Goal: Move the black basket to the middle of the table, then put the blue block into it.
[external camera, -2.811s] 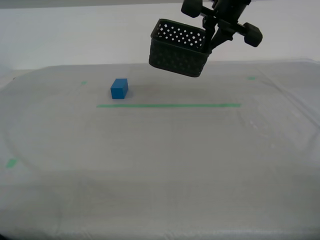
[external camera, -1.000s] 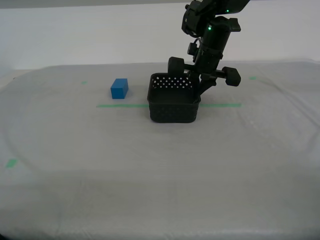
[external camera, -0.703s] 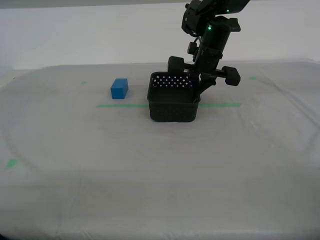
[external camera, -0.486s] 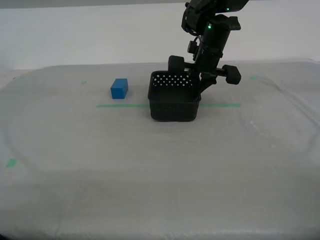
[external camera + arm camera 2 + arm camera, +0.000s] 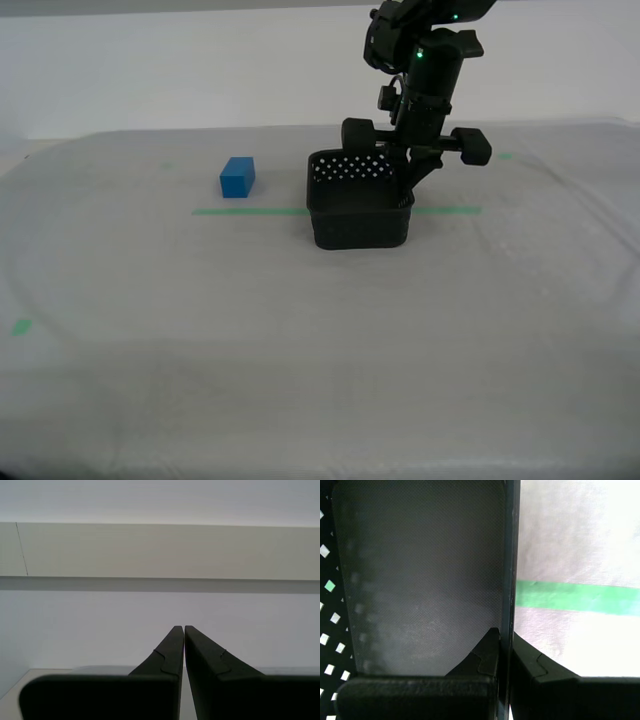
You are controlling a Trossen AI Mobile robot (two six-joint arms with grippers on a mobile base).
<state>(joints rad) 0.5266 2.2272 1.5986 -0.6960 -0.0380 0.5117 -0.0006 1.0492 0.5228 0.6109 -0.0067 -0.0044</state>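
Pinching perforated black plastic basket (image 5: 360,212) wall: first pincer (image 5: 504,645), closed; second pincer (image 5: 184,630) closed, empty; solid blue block (image 5: 237,177) apart on cloth bench (image 5: 300,330).

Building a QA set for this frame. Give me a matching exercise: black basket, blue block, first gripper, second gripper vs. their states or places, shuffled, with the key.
Things:
1. black basket
2. blue block
3. my first gripper
4. my second gripper

States or places:
A. shut on nothing, facing a blank wall
B. on the table, straddling the green tape line
C. clamped on a basket wall
D. alone on the cloth beyond the tape, toward the exterior view's left

Pairs: 1-B, 2-D, 3-C, 4-A
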